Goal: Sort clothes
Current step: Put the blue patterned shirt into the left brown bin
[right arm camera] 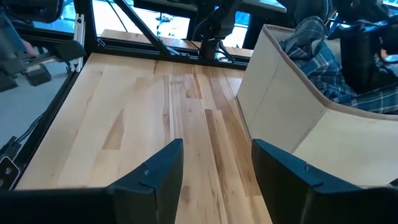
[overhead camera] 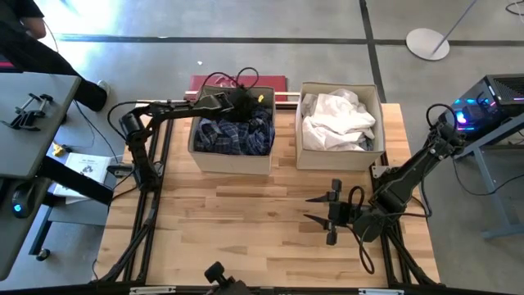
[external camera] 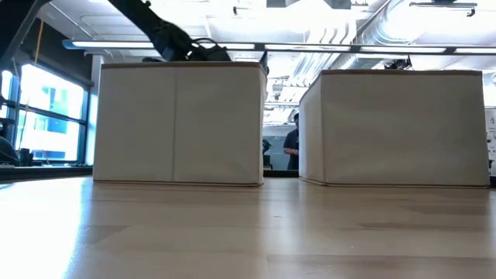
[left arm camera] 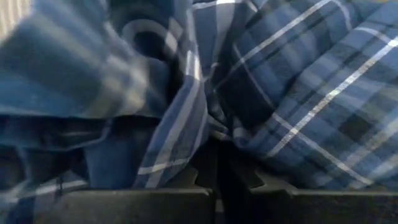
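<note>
A blue plaid shirt (overhead camera: 233, 131) lies bunched in the left beige box (overhead camera: 232, 160). It also fills the left wrist view (left arm camera: 298, 93). White and pale grey shirts (overhead camera: 337, 119) lie heaped in the right beige box (overhead camera: 337, 160). My left gripper (overhead camera: 246, 105) reaches down into the left box at its far side and is shut on the plaid shirt. My right gripper (overhead camera: 323, 209) is open and empty, well above the table's near right part, its fingers (right arm camera: 155, 180) pointing toward the table's left edge. My left gripper pinches a gathered fold of the blue plaid shirt (left arm camera: 186, 149) between its two fingers, which stand close together. It comes from above, slanting down into the box. The cloth runs in creases toward the fingers. The rest of the shirt lies in the box.
The two boxes stand side by side at the table's far edge and show as beige walls in the low view (external camera: 178, 124). Bare wooden table (overhead camera: 237, 229) lies in front of them. A person (external camera: 293, 147) stands in the room behind, and another (overhead camera: 33, 41) beyond the table's far left.
</note>
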Action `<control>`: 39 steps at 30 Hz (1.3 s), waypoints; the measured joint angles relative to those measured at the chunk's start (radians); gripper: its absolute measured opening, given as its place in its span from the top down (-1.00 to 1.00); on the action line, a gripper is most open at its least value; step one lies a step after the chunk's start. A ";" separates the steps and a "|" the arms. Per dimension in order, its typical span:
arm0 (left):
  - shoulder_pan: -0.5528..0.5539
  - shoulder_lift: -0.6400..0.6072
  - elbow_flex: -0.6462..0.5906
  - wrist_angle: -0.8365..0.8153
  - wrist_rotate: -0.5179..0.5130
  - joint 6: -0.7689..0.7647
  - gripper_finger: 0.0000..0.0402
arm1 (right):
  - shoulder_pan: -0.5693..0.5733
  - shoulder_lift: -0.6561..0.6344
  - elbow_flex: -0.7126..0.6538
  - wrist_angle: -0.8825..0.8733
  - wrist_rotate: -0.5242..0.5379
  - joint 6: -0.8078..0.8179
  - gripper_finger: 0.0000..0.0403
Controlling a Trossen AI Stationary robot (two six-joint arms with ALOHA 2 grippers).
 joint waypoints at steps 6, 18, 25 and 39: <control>0.039 -0.019 0.028 -0.025 0.199 -0.028 0.81 | 0.000 0.000 0.000 0.000 0.000 -0.009 0.11; 0.012 -0.274 0.227 -0.273 0.331 -0.144 0.35 | 0.000 0.000 0.000 -0.007 0.000 -0.007 0.11; -0.071 -0.402 0.200 -0.585 0.291 -0.088 0.35 | 0.000 0.000 0.000 -0.007 0.000 0.001 0.11; -0.043 -0.275 -0.339 -0.112 0.210 -0.287 0.63 | 0.000 0.000 0.000 -0.008 0.000 0.009 0.11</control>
